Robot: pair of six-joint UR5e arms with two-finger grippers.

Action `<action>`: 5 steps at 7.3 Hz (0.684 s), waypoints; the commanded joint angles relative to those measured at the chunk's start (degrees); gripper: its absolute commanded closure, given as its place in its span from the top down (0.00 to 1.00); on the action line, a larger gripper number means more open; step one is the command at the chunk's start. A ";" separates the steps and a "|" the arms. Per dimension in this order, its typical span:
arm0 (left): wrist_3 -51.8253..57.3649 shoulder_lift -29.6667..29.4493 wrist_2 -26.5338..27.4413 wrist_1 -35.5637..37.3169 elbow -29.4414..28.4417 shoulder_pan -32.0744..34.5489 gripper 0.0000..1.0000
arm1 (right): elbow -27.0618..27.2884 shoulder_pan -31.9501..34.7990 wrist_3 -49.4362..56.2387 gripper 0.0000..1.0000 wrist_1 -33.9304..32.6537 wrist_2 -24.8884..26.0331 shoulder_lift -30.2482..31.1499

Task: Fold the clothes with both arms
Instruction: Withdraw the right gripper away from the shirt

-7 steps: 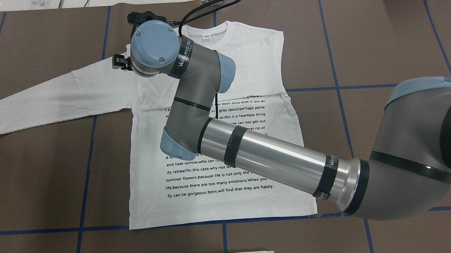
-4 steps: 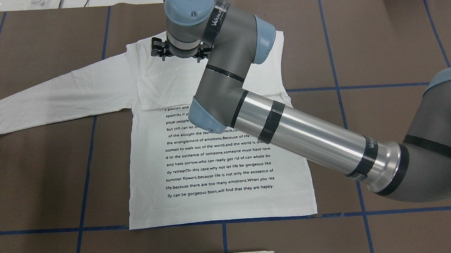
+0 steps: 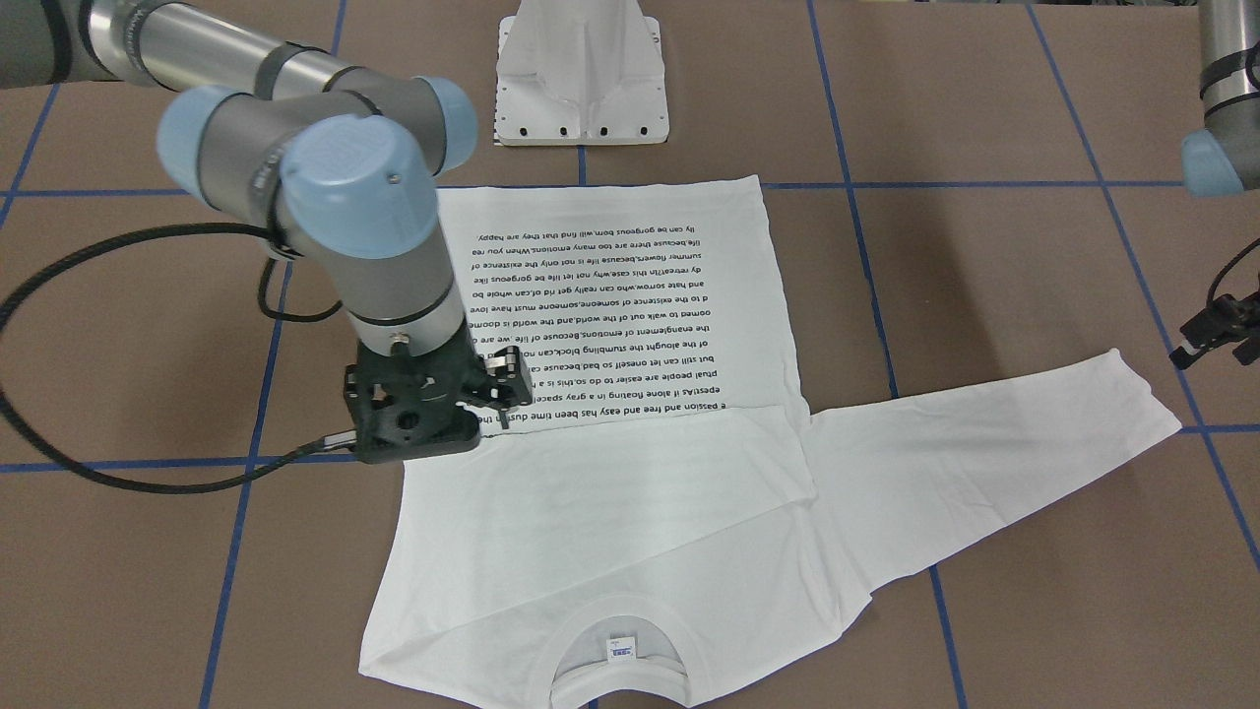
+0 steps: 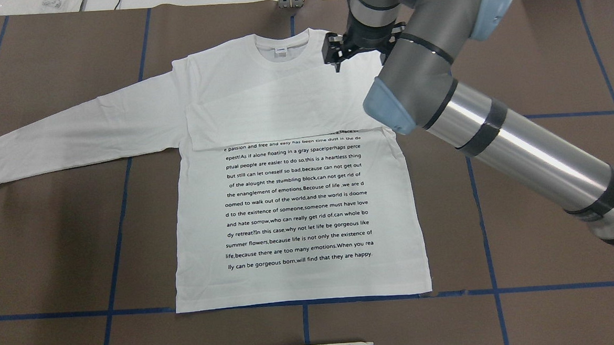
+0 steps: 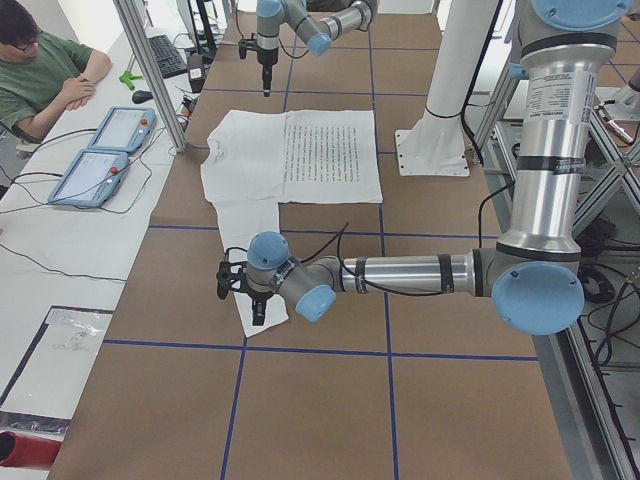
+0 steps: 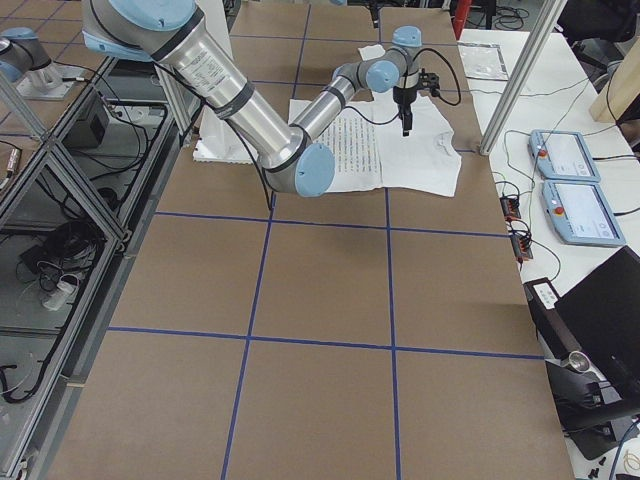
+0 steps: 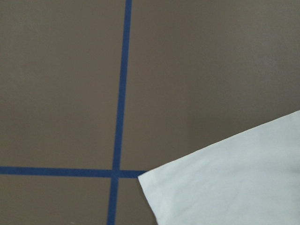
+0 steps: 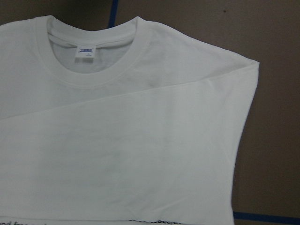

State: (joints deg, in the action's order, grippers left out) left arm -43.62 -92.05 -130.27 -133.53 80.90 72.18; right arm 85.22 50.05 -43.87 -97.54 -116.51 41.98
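Overhead exterior, shirt: the white shirt lies flat on the brown table, printed side up, with its hem towards my base and its collar at the far side.
Folded sleeve: the sleeve on my right side is laid across the chest. It covers the top lines of the black text, and its lower edge runs level just above the first line that can be read.
Long sleeve: the other sleeve lies stretched out to my left, flat on the table.
My right pincer: my right pincer points down over the shoulder area on my right, near the fold. No cloth hangs from it. I cannot tell whether its jaws are apart or together.
Right wrist view: only flat shirt shows, the ribbed collar with the small neck label and the diagonal edge of the folded sleeve.
My left pincer: my left pincer hangs just past the cuff of the long sleeve. I cannot tell how far open it is, and I see nothing in it.
Left wrist view: the cuff corner lies beside a crossing of blue tape lines.
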 commanded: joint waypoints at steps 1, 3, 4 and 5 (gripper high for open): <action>-3.93 0.12 6.31 -1.29 -1.26 -5.11 1.00 | 3.20 5.83 12.91 1.00 -7.66 -2.84 5.12; -3.93 -2.15 6.61 -7.84 -10.27 -5.47 1.00 | 5.55 7.52 13.89 1.00 -6.88 -7.40 8.45; -3.93 -2.95 6.61 -9.54 -12.75 -5.56 1.00 | 7.49 7.61 13.99 1.00 -6.88 -7.59 9.86; -3.93 -3.39 6.70 -9.56 -13.13 -5.82 0.99 | 7.68 7.70 13.99 1.00 -6.88 -8.28 9.88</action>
State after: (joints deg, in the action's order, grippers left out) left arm -47.53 -94.59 -123.73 -141.84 69.75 66.66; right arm 91.75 57.49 -30.12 -104.45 -123.86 50.99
